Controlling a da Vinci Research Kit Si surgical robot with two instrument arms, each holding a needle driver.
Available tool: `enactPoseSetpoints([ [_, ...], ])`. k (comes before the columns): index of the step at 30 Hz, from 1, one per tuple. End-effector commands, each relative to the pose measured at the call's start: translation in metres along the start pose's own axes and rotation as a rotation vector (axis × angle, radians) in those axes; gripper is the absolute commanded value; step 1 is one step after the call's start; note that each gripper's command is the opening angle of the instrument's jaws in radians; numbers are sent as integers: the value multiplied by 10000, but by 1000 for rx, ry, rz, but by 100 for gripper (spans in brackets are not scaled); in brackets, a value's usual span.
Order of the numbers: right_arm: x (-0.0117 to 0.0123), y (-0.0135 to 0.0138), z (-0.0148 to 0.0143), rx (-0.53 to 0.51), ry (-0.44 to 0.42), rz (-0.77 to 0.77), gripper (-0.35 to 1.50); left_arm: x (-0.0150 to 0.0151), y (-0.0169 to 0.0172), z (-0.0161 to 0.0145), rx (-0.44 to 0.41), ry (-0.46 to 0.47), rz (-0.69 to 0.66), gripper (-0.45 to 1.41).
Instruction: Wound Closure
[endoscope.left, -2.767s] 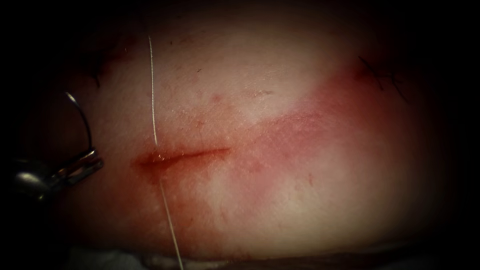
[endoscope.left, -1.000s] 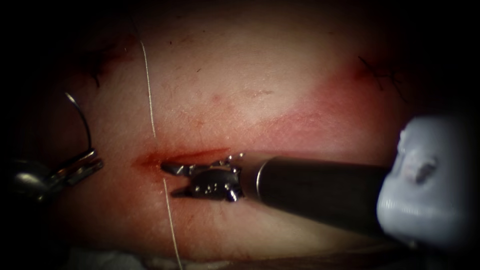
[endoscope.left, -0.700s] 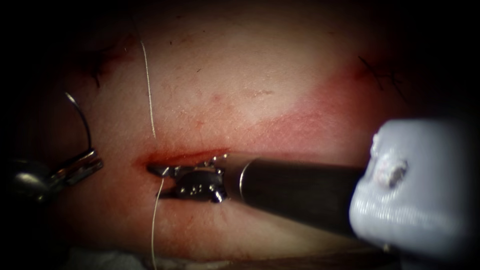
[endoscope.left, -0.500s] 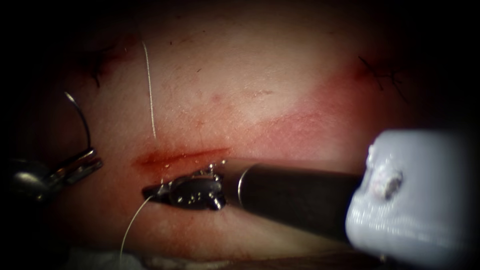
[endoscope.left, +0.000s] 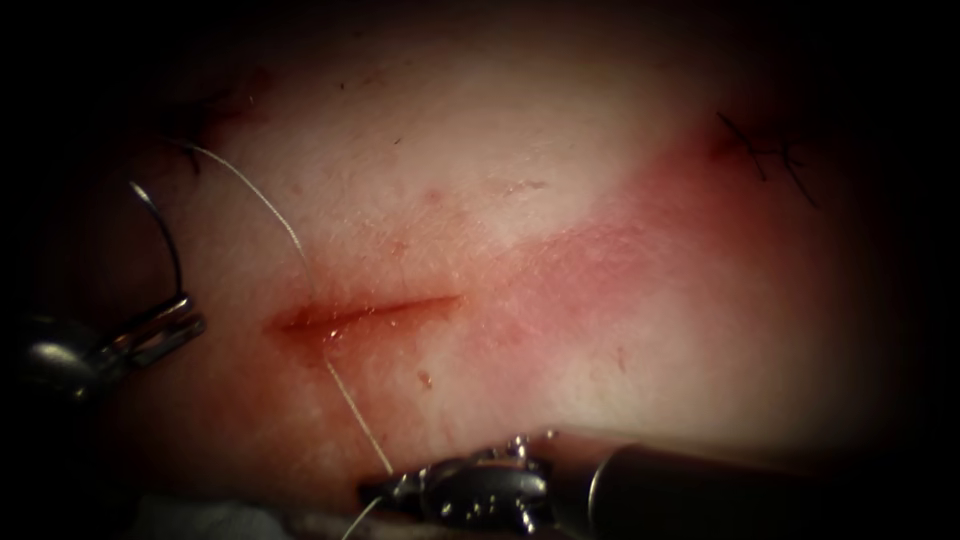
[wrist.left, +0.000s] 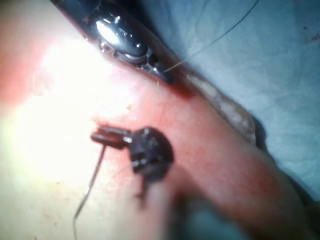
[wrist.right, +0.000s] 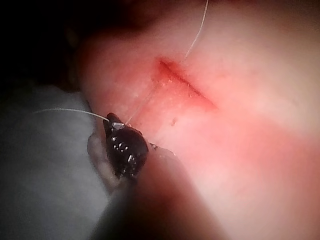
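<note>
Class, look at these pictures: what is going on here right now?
The left tool holds the curved needle near its tail end, out of the tissue, left of the cut. The right tool is shut on the thread, which runs through the cut's left end down to the tissue's near edge.

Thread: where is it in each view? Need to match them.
Endoscope: thread crosses the tissue into the cut at its left end, then runs to the right tool.
Left wrist: thread leaves the right tool over the drape.
Right wrist: thread spans cut to right tool.
Shared landmark: right tool, jaws shut on the thread. Left tool holds the needle near one end, out of the tissue, left of the cut.
</note>
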Motion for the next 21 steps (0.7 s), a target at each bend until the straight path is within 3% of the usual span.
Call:
enactPoseSetpoints([
  [1, 10, -13, 9, 3, 9, 3, -35, -3, 9, 5, -1, -1, -2, -45],
  [12, 43, -35, 6, 15, 29, 21, -35, -3, 10, 6, 0, -1, -2, -45],
  [18, 43, -36, 1, 13, 44, 55, -35, -1, 12, 5, 0, -2, -1, -45],
  [21, 51, -53, -12, 43, 40, 84, -35, -3, 11, 3, -1, 1, -1, -45],
])
